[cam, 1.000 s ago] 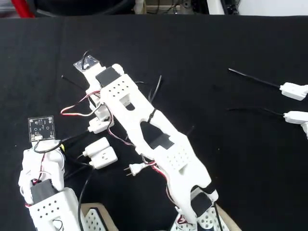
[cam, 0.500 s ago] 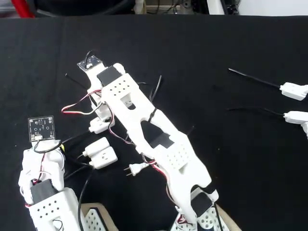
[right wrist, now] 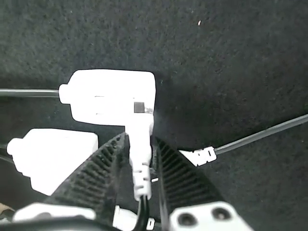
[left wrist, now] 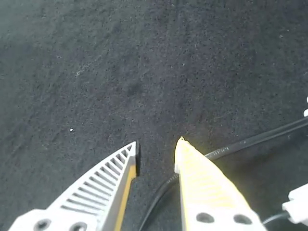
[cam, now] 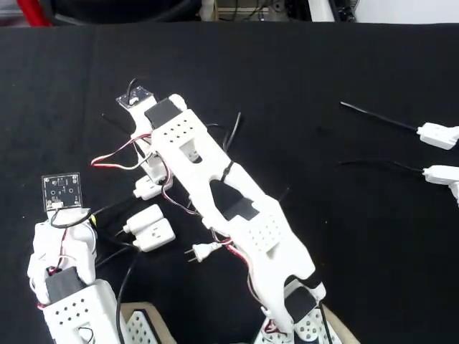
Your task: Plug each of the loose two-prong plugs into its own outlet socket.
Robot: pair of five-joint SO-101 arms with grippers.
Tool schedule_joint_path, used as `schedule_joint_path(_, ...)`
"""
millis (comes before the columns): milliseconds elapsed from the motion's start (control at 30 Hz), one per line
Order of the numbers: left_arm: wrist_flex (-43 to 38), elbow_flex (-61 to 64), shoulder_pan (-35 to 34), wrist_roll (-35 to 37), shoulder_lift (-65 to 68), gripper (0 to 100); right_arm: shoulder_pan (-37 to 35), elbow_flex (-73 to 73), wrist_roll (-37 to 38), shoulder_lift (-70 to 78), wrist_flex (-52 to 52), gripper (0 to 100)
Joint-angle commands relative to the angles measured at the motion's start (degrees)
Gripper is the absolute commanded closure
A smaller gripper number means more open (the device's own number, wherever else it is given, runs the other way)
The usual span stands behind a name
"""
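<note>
The left gripper (left wrist: 157, 142) is standing open and empty, with a cable (left wrist: 250, 142) running under one finger. The right gripper (right wrist: 139, 138) is clamping a plug (right wrist: 139, 163) lengthwise between its fingers. The plug is pointing straight ahead into the socket (right wrist: 110, 98), which is touching it just past the fingertips.

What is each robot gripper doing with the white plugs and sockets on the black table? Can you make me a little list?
Right gripper: shut on a white two-prong plug with a black cord
Held plug: front end against a white rectangular outlet block; prongs hidden
Left gripper: open, empty, above the black cloth table; a thin black cord runs by one finger
Second white outlet block: free, beside the first
Loose white two-prong plug: lying unplugged on the cloth, near the right arm
</note>
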Motion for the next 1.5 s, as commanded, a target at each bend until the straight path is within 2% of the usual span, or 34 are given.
schedule_joint_path(0, 0.4, 1.1, -0.1, 0.5, -0.5, 86, 0.9, -2.1, 0.5, 1.2, -1.5, 98.7)
schedule_joint_path(133, 0.3, 1.1, -0.1, 0.5, -0.5, 86, 0.6, -9.5, 3.3, 4.7, 4.8, 98.7)
schedule_joint_path(233, 0.2, 1.1, -0.1, 0.5, -0.5, 86, 1.8, -11.6, 4.0, 5.3, 5.5, 98.7)
schedule_joint_path(700, 0.2, 1.1, -0.1, 0.4, -0.5, 86, 7.6, 3.1, 14.1, -4.5, 5.5, 98.7)
schedule_joint_path(833, 0.2, 1.1, -0.1, 0.4, -0.5, 86, 8.0, 3.6, 14.9, -5.8, 5.4, 98.7)
schedule_joint_path(1133, 0.2, 1.1, -0.1, 0.4, -0.5, 86, 5.5, 2.4, 14.2, -6.1, 5.4, 98.7)
schedule_joint_path(1467, 0.1, 1.1, -0.1, 0.4, -0.4, 86, 4.0, -5.1, 6.1, -5.7, 5.1, 98.7)
